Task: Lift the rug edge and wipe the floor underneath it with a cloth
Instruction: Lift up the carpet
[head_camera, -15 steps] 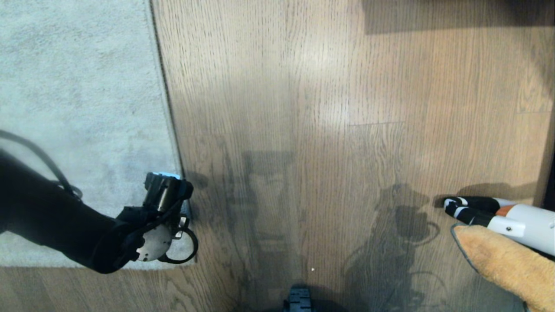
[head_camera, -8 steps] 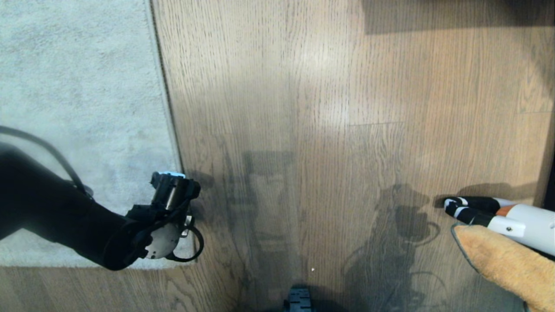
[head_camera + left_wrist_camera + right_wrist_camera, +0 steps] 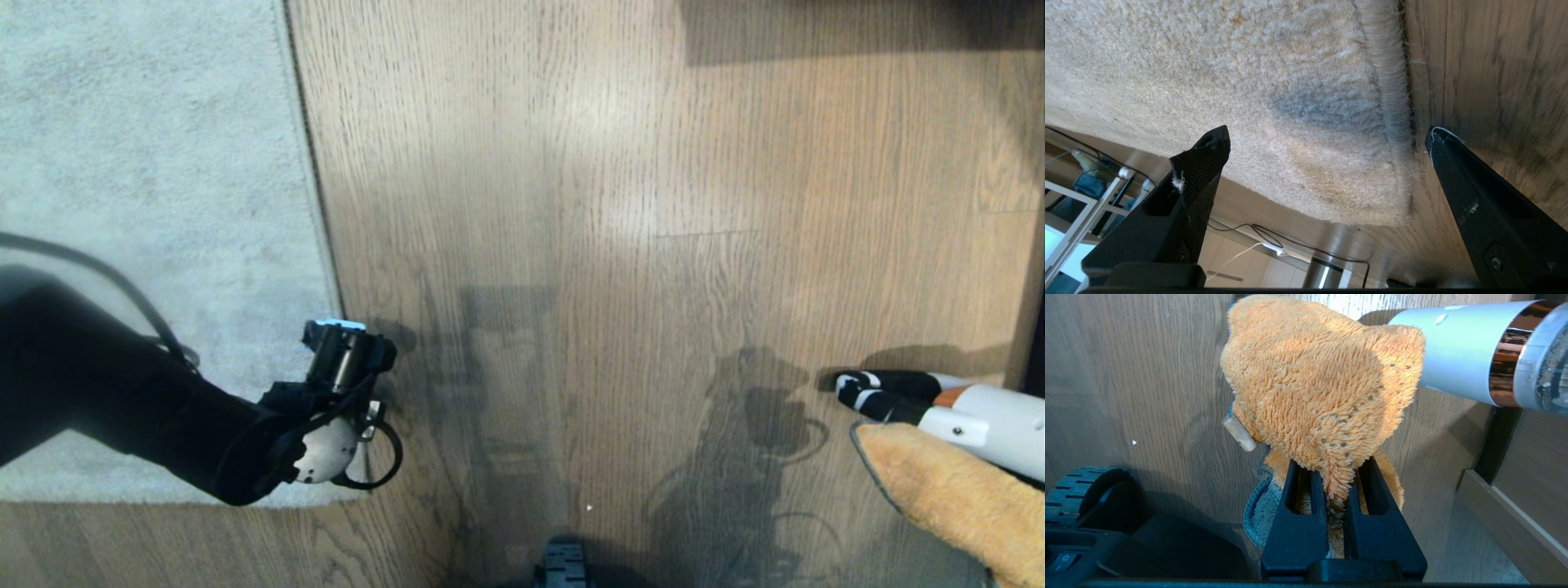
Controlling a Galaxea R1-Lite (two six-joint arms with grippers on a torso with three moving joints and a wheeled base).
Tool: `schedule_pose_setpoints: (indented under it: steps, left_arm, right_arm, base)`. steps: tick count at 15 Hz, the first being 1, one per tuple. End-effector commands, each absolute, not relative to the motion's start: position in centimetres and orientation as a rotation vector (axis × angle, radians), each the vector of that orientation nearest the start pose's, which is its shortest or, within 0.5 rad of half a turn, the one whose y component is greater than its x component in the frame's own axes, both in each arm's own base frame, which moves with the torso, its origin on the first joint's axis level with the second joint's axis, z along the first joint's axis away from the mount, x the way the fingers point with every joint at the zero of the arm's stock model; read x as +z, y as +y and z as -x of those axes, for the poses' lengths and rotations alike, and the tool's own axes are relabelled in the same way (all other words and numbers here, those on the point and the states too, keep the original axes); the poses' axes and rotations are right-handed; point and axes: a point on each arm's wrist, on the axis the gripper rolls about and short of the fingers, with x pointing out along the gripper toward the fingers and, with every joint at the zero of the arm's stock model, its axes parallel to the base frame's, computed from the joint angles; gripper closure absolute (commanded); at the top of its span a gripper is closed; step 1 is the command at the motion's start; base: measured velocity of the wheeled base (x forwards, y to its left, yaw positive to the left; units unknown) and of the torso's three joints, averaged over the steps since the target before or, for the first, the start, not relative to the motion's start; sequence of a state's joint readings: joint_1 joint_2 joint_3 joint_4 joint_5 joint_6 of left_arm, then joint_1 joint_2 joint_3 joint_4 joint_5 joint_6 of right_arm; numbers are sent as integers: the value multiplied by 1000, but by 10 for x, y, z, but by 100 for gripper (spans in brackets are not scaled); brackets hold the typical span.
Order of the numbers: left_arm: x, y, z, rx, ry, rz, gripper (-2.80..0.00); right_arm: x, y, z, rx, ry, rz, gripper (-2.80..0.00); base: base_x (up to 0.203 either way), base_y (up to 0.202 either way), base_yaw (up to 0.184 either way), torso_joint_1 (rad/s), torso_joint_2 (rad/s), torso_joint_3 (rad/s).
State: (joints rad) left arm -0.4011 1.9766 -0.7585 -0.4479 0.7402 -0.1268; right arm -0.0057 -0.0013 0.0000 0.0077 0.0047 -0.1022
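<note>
My left gripper (image 3: 1327, 139) is spread wide over the pale grey short-pile rug edge (image 3: 1388, 122); my right gripper (image 3: 1337, 473) pinches the fuzzy orange cloth (image 3: 1323, 388).

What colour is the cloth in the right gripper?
Orange-tan cloth with dark edge trim; the right wrist view shows it best.

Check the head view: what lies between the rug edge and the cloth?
Only bare floor, with shadows, separates the rug edge from the cloth.

Left gripper (image 3: 359, 384) over rug edge (image 3: 314, 212), floor (image 3: 620, 204), cloth (image 3: 947, 490) right.
</note>
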Motion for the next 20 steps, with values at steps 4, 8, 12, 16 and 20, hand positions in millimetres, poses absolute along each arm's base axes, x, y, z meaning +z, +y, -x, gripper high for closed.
schedule_pose_setpoints:
  steps: [4,8,12,16,20]
  left_arm:
    - [64,-92,-302,401,670,-347,-280]
    - [67,-85,-301,409,679,-375,-280]
    - [71,-78,-299,417,680,-391,-280]
    - [82,-71,-299,437,658,-384,-280]
    - [94,-69,-300,445,622,-368,-280]
  right_arm:
    - [75,0,23,-1,8,103,0]
    - [75,0,23,-1,8,104,0]
    - [75,0,23,-1,8,103,0]
    - [75,0,23,-1,8,103,0]
    - [75,0,23,-1,8,103,0]
  base:
    - [0,0,0,0,0,0]
    - [0,0,0,0,0,0]
    - [0,0,0,0,0,0]
    - [0,0,0,0,0,0]
    - [0,0,0,0,0,0]
